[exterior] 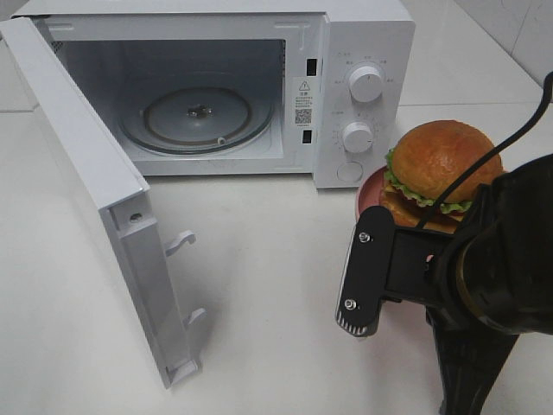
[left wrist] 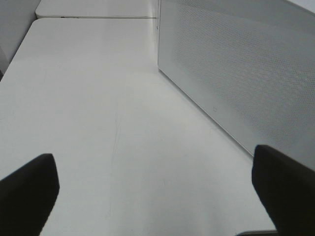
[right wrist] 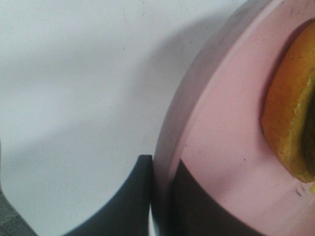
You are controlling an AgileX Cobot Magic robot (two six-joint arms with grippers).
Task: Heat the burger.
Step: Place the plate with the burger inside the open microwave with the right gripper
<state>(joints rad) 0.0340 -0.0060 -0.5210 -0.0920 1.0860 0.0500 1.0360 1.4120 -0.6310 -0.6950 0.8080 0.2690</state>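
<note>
Since we pinch its rim, plate (right wrist: 221,123): carries burger (exterior: 441,164); right gripper (right wrist: 160,194) clamped.
Microwave (exterior: 363,35): door (exterior: 86,190) open for us.
Left gripper (left wrist: 157,189): wide, empty.

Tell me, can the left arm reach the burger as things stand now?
Probably not: the open microwave door stands between the left gripper and the burger, which the right gripper holds by its plate.

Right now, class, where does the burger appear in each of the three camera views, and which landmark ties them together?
Exterior high: the burger sits at right on the pink plate, beside the microwave.
Left wrist: not in it.
Right wrist: its bun edge shows on the plate gripped by the right hand.
Shared landmark: the white table.
</note>
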